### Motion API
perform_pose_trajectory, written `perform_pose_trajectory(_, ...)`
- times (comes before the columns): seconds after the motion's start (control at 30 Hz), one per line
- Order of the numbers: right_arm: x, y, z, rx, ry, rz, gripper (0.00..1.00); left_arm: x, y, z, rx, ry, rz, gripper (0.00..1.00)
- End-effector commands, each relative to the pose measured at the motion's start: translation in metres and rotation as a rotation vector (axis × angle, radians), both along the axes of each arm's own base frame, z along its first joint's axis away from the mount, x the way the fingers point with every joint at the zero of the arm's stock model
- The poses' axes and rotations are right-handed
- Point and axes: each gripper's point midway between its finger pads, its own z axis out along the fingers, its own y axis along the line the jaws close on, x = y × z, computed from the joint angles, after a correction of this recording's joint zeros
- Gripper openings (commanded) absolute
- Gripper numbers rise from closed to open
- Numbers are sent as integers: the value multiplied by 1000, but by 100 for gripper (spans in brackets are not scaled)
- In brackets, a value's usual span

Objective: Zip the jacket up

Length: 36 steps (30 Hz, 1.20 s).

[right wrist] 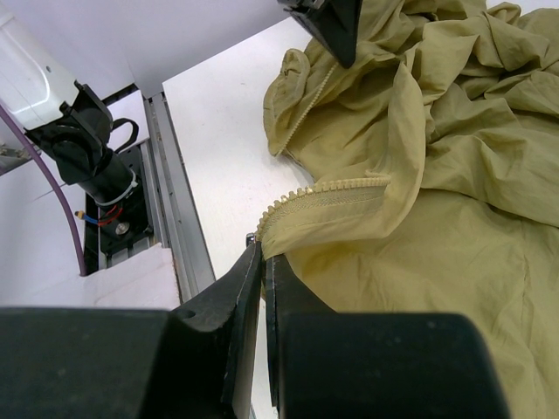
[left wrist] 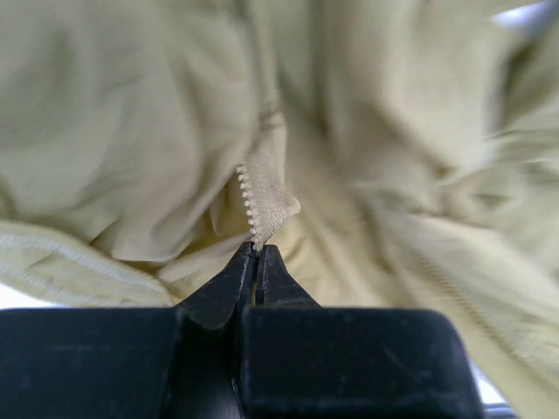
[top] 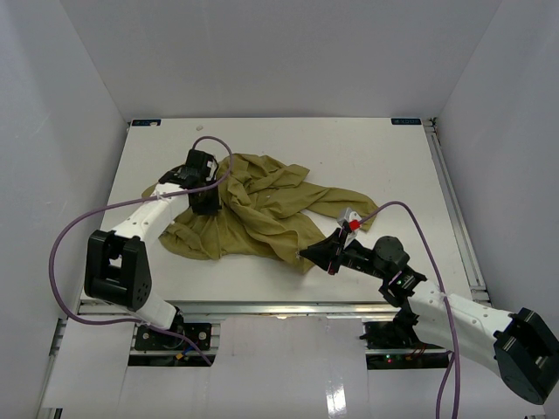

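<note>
The jacket (top: 262,214) lies crumpled at the centre of the counter (top: 384,166); the fabric is thin, soft and light, so expect it to wrinkle, drag and slide rather than hold its shape. Take hold at the zipper tape (right wrist: 336,194), judged the stiffest part; loose cloth gives no control of the teeth. The left hand (left wrist: 257,255), at the 9 o'clock side of the garment, has its jaws closed to a narrow pinch on the tip of one toothed edge; the right hand (right wrist: 262,253), at the 5 o'clock corner, is likewise closed, nipping the end of a second length of tape. No slider is visible.
</note>
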Motion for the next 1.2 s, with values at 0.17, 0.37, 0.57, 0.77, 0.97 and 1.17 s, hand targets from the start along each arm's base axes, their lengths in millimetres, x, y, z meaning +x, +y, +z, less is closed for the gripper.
perform_pose_trajectory(0.17, 6, 2, 7, 13, -29, -13, 8, 33, -47, 50, -242, -239, -115, 41)
perform_pose_trajectory(0.37, 5, 2, 10, 19, -29, -7, 8, 1, -16, 23, -105, -127, -54, 53)
perform_pose_trajectory(0.57, 5, 3, 9, 17, -24, -3, 8, -24, -25, 11, -143, -80, -168, 47)
perform_pose_trajectory(0.77, 2, 2, 12, 28, -29, 5, 8, -40, -28, -32, -135, 64, -237, 43)
perform_pose_trajectory(0.97, 1, 1, 13, 32, -30, 3, 8, -51, -15, -70, -64, 182, -207, 44)
perform_pose_trajectory(1.17, 0, -1, 14, 37, -36, 1, 8, -50, -18, -80, -81, 221, -184, 52)
